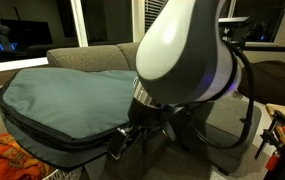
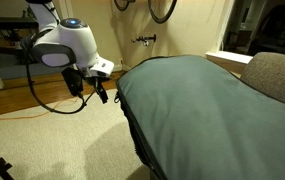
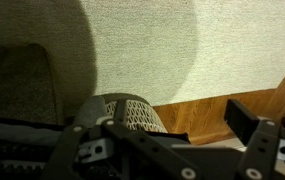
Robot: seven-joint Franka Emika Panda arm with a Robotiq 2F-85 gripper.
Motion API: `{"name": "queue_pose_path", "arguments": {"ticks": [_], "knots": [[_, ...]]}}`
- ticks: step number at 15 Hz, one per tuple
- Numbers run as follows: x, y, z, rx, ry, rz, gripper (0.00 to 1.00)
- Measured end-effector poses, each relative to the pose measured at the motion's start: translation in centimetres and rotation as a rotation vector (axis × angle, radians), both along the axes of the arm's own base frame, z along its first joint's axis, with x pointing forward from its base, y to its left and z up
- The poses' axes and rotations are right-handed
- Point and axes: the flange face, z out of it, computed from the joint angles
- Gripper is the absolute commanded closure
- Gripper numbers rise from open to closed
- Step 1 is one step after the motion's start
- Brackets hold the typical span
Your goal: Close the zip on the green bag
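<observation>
The green bag (image 1: 67,95) (image 2: 197,105) is a very large, flat teal fabric bag lying across a grey sofa. Its black-trimmed side edge carries the zip (image 2: 132,125) (image 1: 52,132), a dark line facing the floor side. My gripper (image 2: 92,92) hangs in the air a short way off the bag's near end, above the carpet, and touches nothing. It shows as dark fingers under the big white arm joint in an exterior view (image 1: 119,140). In the wrist view the gripper (image 3: 167,130) is open, with carpet, wood floor and a white mesh basket between the fingers. The bag's edge is at the lower left of the wrist view.
The grey sofa (image 1: 92,55) (image 2: 277,75) carries the bag. An orange cloth (image 1: 12,160) lies at the low front. A black cable (image 2: 52,105) loops from the arm. A white mesh basket (image 3: 132,112) stands on the carpet by the wood floor (image 3: 212,115).
</observation>
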Motion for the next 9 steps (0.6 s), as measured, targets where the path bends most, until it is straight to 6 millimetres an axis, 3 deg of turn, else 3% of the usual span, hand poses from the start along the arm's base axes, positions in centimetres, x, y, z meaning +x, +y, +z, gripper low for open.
{"name": "queue_pose_path", "arguments": {"ticks": [9], "knots": [[1.2,0.4,-1.2,0.013,0.003,-0.010,0.00]]}}
